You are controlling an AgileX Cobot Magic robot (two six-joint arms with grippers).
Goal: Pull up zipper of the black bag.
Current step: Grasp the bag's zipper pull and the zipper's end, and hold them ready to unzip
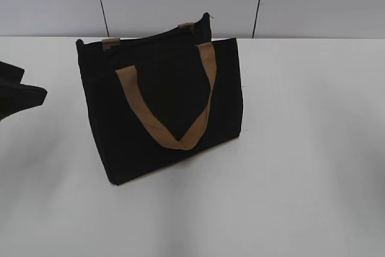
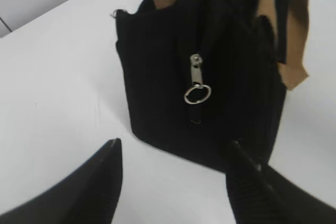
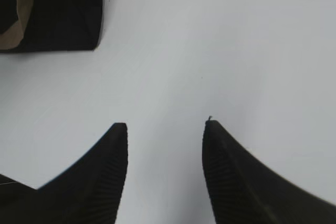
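Both grippers gape empty. My left gripper (image 2: 173, 150) faces the zipper (image 2: 197, 85) pull on the black bag (image 1: 162, 100), straight ahead; my right gripper (image 3: 165, 127) sees mostly table (image 3: 236, 40).

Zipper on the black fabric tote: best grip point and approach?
Take the small silver ring pull, hanging from the slider on the black fabric tote's narrow end. Probably approach with the open left gripper, which already faces that end, fingers pinching the ring's flat faces.
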